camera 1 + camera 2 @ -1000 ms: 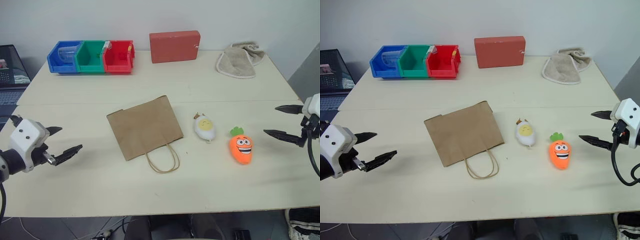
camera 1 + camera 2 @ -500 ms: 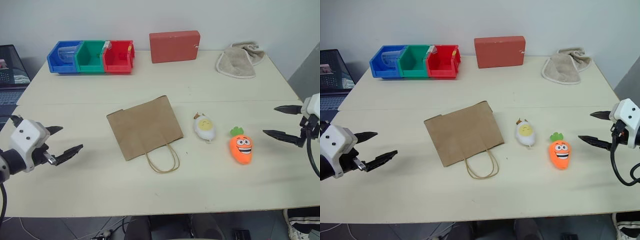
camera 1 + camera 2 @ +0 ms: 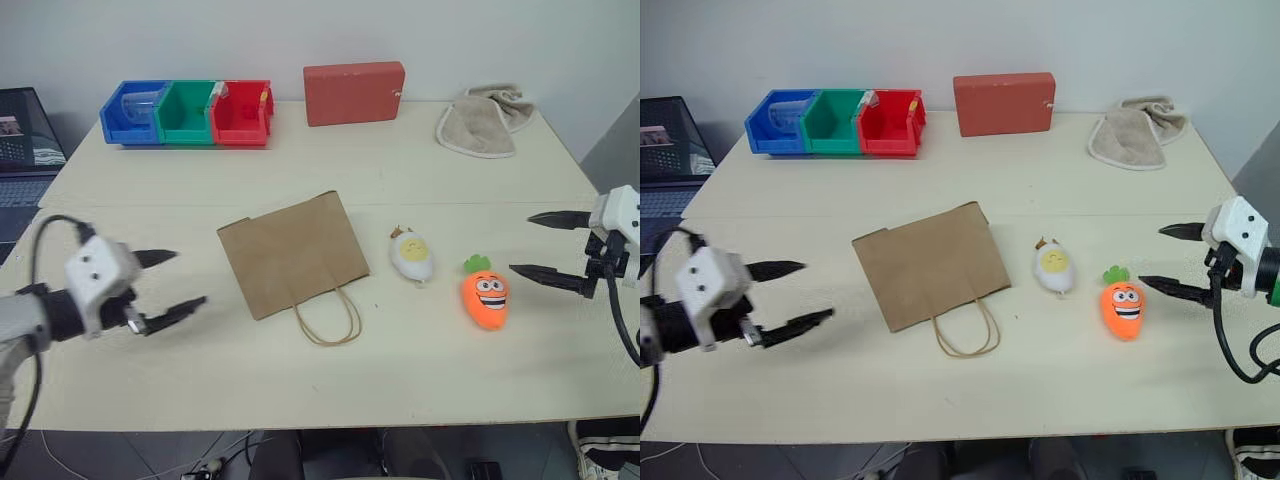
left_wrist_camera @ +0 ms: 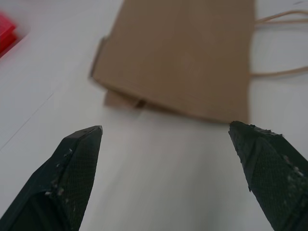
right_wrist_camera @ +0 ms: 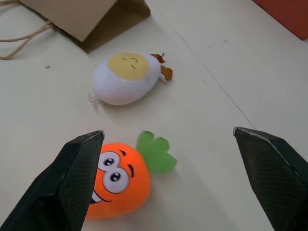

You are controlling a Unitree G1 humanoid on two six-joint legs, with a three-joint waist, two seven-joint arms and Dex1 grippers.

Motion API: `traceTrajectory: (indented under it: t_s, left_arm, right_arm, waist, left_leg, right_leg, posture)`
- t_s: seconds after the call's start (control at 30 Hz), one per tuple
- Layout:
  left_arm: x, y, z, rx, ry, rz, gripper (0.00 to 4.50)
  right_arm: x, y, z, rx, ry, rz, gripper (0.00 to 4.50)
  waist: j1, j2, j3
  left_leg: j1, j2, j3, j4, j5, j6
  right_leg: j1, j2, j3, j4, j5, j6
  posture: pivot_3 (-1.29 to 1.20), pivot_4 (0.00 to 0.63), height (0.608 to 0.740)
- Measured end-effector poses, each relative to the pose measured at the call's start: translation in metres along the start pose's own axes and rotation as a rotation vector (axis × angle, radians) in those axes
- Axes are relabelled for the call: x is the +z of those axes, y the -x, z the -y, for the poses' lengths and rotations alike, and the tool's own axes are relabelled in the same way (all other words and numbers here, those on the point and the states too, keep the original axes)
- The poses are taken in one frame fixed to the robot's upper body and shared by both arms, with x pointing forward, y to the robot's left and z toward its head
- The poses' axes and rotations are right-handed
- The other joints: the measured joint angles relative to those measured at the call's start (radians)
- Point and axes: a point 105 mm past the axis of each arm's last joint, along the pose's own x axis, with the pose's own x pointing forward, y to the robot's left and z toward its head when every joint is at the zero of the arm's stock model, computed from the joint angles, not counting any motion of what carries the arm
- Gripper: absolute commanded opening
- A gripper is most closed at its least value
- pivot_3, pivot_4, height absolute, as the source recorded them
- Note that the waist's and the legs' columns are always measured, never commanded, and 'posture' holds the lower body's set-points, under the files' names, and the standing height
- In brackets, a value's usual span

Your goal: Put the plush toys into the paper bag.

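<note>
I'm at the approach step — both plush toys, egg (image 3: pixel 411 256) and carrot (image 3: pixel 484 294), lie right of the flat paper bag (image 3: pixel 291 254) (unopened), my left gripper (image 3: pixel 172 281) and right gripper (image 3: pixel 542 245) spread wide, empty; next, grasp the carrot.

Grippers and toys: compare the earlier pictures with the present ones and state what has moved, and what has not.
The left gripper has swung inward toward the paper bag, jaws open and holding nothing. The right gripper has edged in toward the carrot toy, also open and holding nothing. Nothing was grasped or released. The bag still lies flat, and the egg toy and carrot rest where they were.
</note>
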Motion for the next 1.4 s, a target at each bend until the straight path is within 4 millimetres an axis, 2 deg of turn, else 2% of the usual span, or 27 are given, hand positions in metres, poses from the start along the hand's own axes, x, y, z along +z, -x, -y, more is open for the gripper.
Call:
traceTrajectory:
  t_s: [0.07,0.13,0.27,0.43,0.73,0.87,1.0,1.37,1.4]
  left_arm:
    - [0.003,-0.026,0.023,-0.153,-0.065,0.001,4.5]
    - [0.002,-0.039,0.035,-0.231,-0.092,0.003,4.5]
    - [0.004,-0.058,0.04,-0.286,-0.133,0.037,4.5]
    - [-0.001,-0.09,0.055,-0.36,-0.141,0.09,4.5]
    - [0.006,-0.122,0.072,-0.437,-0.157,0.178,4.5]
    - [0.005,-0.128,0.076,-0.452,-0.154,0.19,4.5]
    - [0.004,-0.137,0.078,-0.457,-0.153,0.198,3.63]
    - [0.004,-0.139,0.079,-0.466,-0.142,0.199,0.07]
    - [0.003,-0.139,0.079,-0.468,-0.136,0.197,0.03]
  right_arm:
    - [0.01,-0.006,-0.021,0.076,0.007,0.013,4.5]
    - [0.018,-0.009,-0.032,0.106,0.009,0.027,4.5]
    - [0.036,-0.017,-0.049,0.138,-0.002,0.079,4.5]
    - [0.045,-0.029,-0.074,0.181,-0.036,0.107,4.5]
    - [0.049,-0.029,-0.091,0.198,-0.098,0.094,4.5]
    - [0.051,-0.03,-0.093,0.195,-0.099,0.095,4.5]
    - [0.054,-0.031,-0.097,0.206,-0.102,0.105,4.5]
    - [0.055,-0.032,-0.105,0.215,-0.119,0.11,4.5]
    - [0.055,-0.033,-0.105,0.214,-0.119,0.112,4.5]
  waist:
    - [0.008,0.001,0.0]
    - [0.006,0.001,0.0]
    - [0.008,0.0,0.0]
    - [0.013,0.0,0.0]
    - [0.019,-0.001,0.0]
    - [0.019,-0.001,0.0]
    - [0.021,-0.001,0.0]
    - [0.021,-0.001,0.0]
    - [0.021,-0.001,0.0]
  left_leg:
    - [0.0,0.0,0.0,0.0,0.0,0.0]
    - [0.0,0.001,0.0,0.0,0.0,0.0]
    - [0.0,0.0,0.0,0.002,0.0,0.0]
    - [-0.001,0.0,-0.001,0.003,0.0,0.0]
    - [-0.001,0.0,-0.002,0.003,0.0,0.0]
    - [-0.001,0.0,-0.002,0.003,0.0,0.0]
    - [-0.001,0.0,-0.002,0.003,0.0,0.0]
    - [-0.001,0.0,-0.003,0.003,0.0,0.0]
    - [-0.001,0.0,-0.003,0.003,0.0,0.0]
  right_leg:
    - [-0.001,0.0,0.0,0.0,0.0,0.0]
    - [-0.001,0.001,0.0,0.0,0.0,0.0]
    - [0.0,0.001,0.0,0.0,0.0,0.0]
    - [0.001,0.001,0.0,0.0,0.0,0.0]
    - [0.001,0.001,-0.001,0.0,0.0,0.0]
    - [0.001,0.001,-0.001,0.0,0.0,0.0]
    - [0.001,0.001,-0.001,0.0,0.0,0.0]
    - [0.002,0.001,-0.002,0.0,0.0,0.0]
    - [0.002,0.001,-0.002,0.0,0.0,0.0]
  posture:
    - [0.0,0.15,0.74]
    - [0.0,0.15,0.74]
    - [0.0,0.15,0.74]
    - [0.0,0.15,0.74]
    - [0.0,0.15,0.74]
    - [0.0,0.15,0.74]
    - [0.0,0.15,0.74]
    - [0.0,0.15,0.74]
    - [0.0,0.15,0.74]
